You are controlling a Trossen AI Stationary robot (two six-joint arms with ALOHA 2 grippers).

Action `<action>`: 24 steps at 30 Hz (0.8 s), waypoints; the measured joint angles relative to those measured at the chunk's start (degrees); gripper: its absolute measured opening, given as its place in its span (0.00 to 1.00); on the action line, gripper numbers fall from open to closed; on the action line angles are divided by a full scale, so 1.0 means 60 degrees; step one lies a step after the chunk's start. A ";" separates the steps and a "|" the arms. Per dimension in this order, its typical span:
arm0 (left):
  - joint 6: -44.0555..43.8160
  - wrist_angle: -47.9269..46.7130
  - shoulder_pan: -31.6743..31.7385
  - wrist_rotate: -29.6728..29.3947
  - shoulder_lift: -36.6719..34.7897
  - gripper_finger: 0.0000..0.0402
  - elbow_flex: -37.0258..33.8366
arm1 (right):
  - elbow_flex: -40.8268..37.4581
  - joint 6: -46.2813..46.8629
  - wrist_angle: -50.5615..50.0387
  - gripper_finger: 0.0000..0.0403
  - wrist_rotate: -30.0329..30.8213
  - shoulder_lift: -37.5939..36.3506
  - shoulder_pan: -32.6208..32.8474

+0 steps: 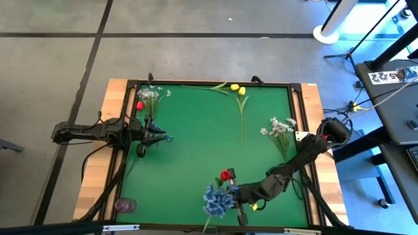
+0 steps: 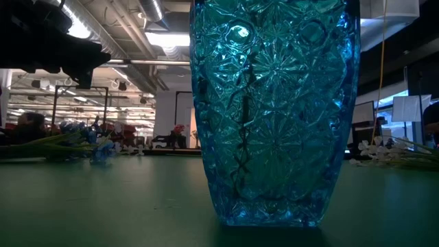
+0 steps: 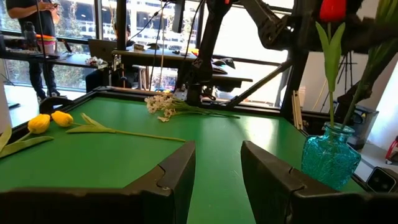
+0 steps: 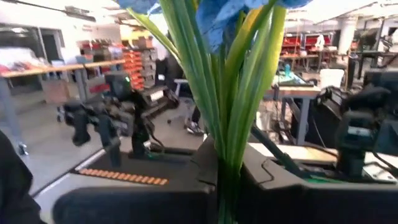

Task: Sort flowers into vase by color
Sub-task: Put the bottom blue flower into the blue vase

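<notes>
The blue cut-glass vase stands near the table's near edge and fills the low view. A red tulip stands upright in the vase. My right gripper is beside it, shut on the blue bunch. My left gripper is open, well above the mat's left side, touching nothing. Lying flat on the mat are two yellow tulips at the far edge, a white spray on the right, and a second red tulip with another white spray at far left. My right gripper pinches the blue bunch's green stalks and leaves between its two fingers, coming level from the table's right, across the stalks. The bunch stands upright, blossoms above the fingers. The stalks' lower end is out of view.
A raised dark frame edges the green mat. A small purple cup sits on the mat at the near left. A loose blue sprig lies below my left gripper. The mat's middle is bare.
</notes>
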 joint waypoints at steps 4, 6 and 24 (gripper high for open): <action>0.0000 0.0000 0.0001 0.0000 0.0001 0.31 0.0000 | 0.0000 -0.0259 -0.0108 0.03 -0.0047 0.0201 -0.0025; 0.0001 0.0000 -0.0001 0.0001 -0.0003 0.31 0.0000 | 0.0000 -0.0497 -0.0366 0.04 -0.0062 0.0201 0.0000; 0.0001 0.0000 -0.0001 0.0000 0.0001 0.31 0.0000 | 0.3987 0.1935 -1.0451 0.61 0.0273 -0.0065 0.0338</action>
